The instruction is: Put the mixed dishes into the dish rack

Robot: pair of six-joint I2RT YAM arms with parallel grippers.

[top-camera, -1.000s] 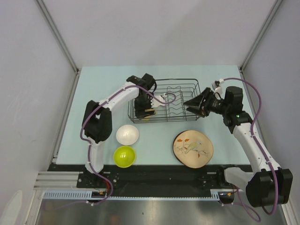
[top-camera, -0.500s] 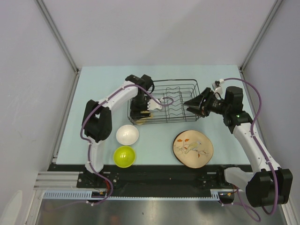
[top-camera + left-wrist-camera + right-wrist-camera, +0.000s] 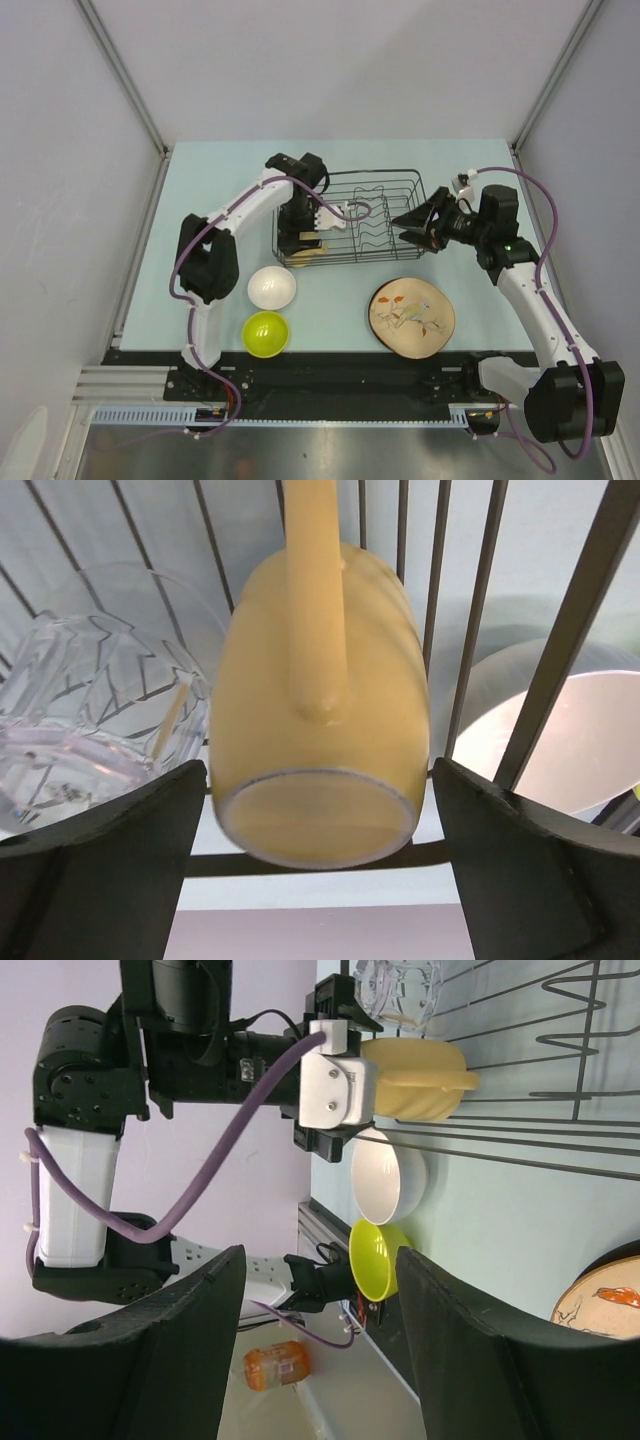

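The yellow-orange mug stands upside down on the wires of the black dish rack, at its near-left corner, handle pointing right. My left gripper is open, with a narrow gap between each jaw and the mug's base. The clear glass lies in the rack beside the mug. My right gripper is open and empty at the rack's right end. The white bowl, lime-green bowl and leaf-pattern plate sit on the table in front of the rack.
The rack's upright prongs stand in its middle and right part. The right wrist view shows the left arm's white wrist by the mug, and an orange bottle lying off the table's front edge.
My left gripper has shifted a little left and back over the rack's left end, and the mug now rests on the rack wires. The right arm has not moved.
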